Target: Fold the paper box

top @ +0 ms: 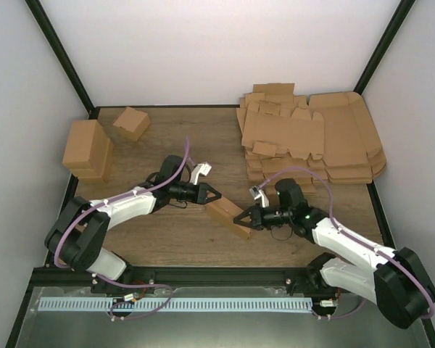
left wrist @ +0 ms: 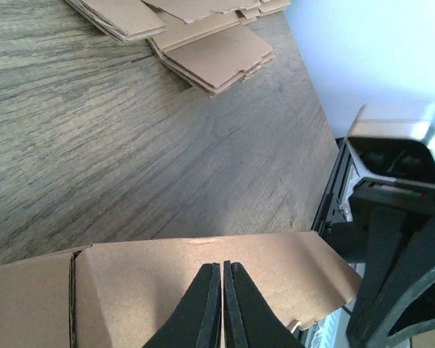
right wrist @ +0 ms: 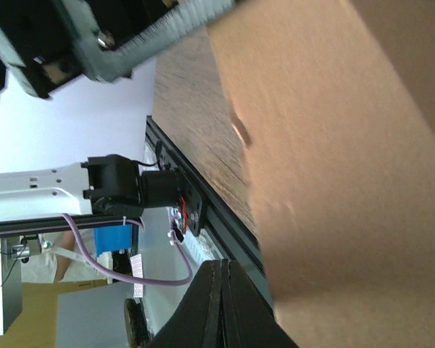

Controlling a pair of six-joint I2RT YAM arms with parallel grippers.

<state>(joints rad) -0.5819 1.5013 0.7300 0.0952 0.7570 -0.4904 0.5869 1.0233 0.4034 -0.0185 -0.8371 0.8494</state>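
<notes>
The paper box (top: 229, 216) is a small oblong brown box lying at an angle on the wooden table between my two arms. My left gripper (top: 217, 196) is shut, with its tips at the box's far left end. In the left wrist view its closed fingertips (left wrist: 222, 265) lie over the box's flat top face (left wrist: 152, 283). My right gripper (top: 238, 218) is also shut and sits against the box's near right end. In the right wrist view the box's brown side (right wrist: 341, 159) fills the right half, just beside the closed gripper (right wrist: 222, 264). Neither gripper holds anything.
A pile of flat die-cut cardboard sheets (top: 312, 138) lies at the back right. Two folded brown boxes (top: 87, 148) (top: 132, 122) stand at the back left. The table's black front rail (top: 203, 272) runs right at the arm bases.
</notes>
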